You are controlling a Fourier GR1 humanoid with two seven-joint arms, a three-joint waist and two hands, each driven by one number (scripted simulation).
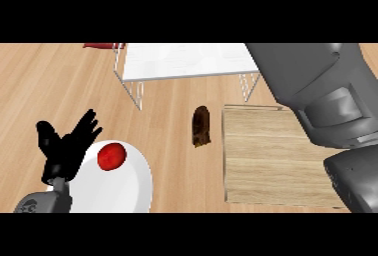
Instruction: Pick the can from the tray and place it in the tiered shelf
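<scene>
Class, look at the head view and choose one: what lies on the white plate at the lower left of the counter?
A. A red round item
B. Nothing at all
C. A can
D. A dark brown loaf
A: a red round item sits on the white plate, beside the open left hand; the dark brown item lies apart on the counter.
</scene>
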